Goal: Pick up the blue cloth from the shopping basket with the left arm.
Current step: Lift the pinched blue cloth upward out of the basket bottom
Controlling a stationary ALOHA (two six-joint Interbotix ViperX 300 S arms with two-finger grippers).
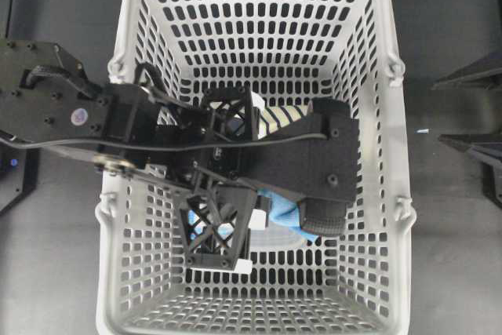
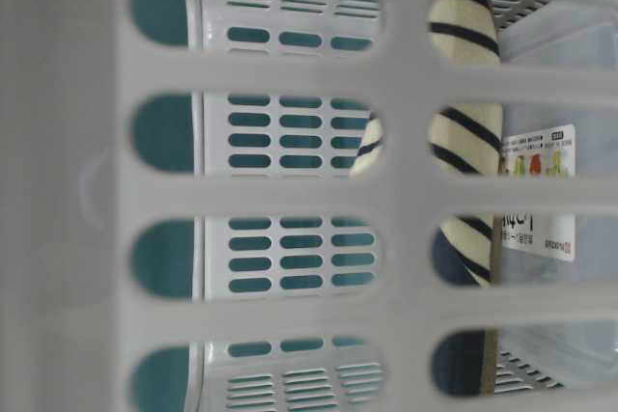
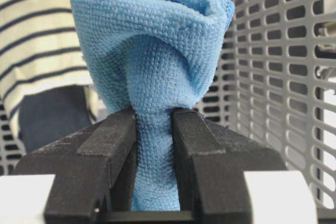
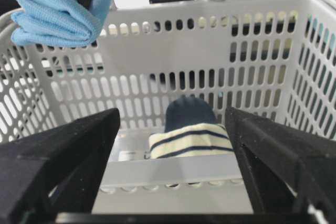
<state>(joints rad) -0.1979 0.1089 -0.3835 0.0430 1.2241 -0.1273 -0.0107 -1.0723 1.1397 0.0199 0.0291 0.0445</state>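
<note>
Gripping the blue cloth (image 3: 152,61) tightly between closed fingers (image 3: 107,150), the left gripper (image 3: 154,161) held it above the shopping basket (image 4: 210,51) floor; lifting straight up, clear of the rim, seemed best.

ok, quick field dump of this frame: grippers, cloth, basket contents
left gripper: shut on the blue cloth
blue cloth: bunched, pinched between the fingers; in the right wrist view it hangs near the basket rim, above the floor
right gripper: open, empty, looking into the basket
shopping basket: light grey, slotted walls
striped fabric roll: cream and navy, on the basket floor
labelled clear package: beside the roll, contents unclear
task status: cloth gripped and looks lifted
</note>
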